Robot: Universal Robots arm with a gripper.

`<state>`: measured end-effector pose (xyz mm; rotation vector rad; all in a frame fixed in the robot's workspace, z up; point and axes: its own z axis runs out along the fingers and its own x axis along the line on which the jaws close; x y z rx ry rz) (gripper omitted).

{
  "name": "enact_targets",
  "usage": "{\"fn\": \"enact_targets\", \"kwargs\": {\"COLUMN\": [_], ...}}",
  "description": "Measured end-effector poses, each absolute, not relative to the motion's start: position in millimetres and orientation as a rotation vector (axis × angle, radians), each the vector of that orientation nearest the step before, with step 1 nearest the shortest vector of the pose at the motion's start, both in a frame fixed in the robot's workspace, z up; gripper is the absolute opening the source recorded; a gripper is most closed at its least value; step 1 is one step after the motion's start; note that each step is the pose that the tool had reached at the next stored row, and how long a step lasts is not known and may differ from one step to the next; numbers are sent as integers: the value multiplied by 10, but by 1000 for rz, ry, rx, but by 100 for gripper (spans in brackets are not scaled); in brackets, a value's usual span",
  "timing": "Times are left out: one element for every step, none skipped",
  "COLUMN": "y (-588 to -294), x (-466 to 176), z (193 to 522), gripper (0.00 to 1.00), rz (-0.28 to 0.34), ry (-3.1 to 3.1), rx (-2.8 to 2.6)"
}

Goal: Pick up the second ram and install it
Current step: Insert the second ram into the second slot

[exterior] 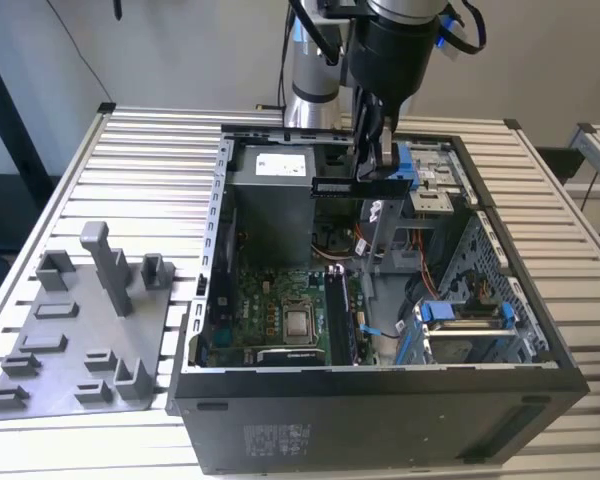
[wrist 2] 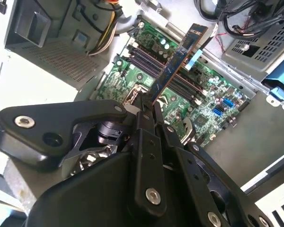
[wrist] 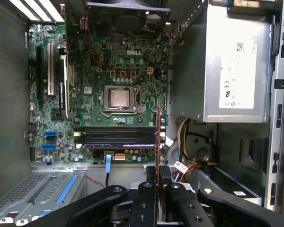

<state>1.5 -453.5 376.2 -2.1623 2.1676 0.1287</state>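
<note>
— Where was the second ram [exterior: 342, 187]?

— Upper middle of the exterior view. It was held level over the open computer case [exterior: 380, 415], well clear of the motherboard [exterior: 270, 305] lower in the frame.

— And the gripper [exterior: 376, 168]?

— Clamped around the middle of the stick. In the second wrist view its black fingers [wrist 2: 146, 137] pinched the board, which jutted out over the memory slots [wrist 2: 154, 64].

— Anything beside the case?

— A grey tray [exterior: 40, 340] of plastic blocks lay at the lower left of the exterior view, on the slatted table [exterior: 140, 160], just beside the case.
</note>
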Motion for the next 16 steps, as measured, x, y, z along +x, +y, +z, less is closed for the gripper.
{"fn": "enact_targets", "kwargs": {"y": [-4536, -4535, -4535, -4535, -4535, -4535, -4535, -4535, -4535, -4535, -4536, -4536, -4537, -4538, -4538, -4538], "x": [15, 15, 15, 15, 16, 16, 16, 16, 16, 16, 16, 16, 16, 16, 16, 16], "z": [3762, 3761, 3761, 3761, 3761, 3761, 3761, 3758, 3754, 3748, 3743, 3735, 3728, 3718, 3707, 3695], "gripper": [14, 14, 14, 14, 14, 14, 14, 14, 14, 14, 14, 14, 14, 14, 14, 14], "rz": [129, 129, 129, 129, 129, 129, 129, 129, 129, 129, 129, 129, 129, 129, 129, 129], "ry": [2168, 2168, 2168, 2167, 2167, 2167, 2167, 2167, 2167, 2167, 2167, 2167, 2167, 2167, 2167, 2168], "rx": [-2162, -2162, -2162, -2162, -2162, -2162, -2162, -2162, -2162, -2162, -2162, -2162, -2162, -2162, -2162, -2162]}}
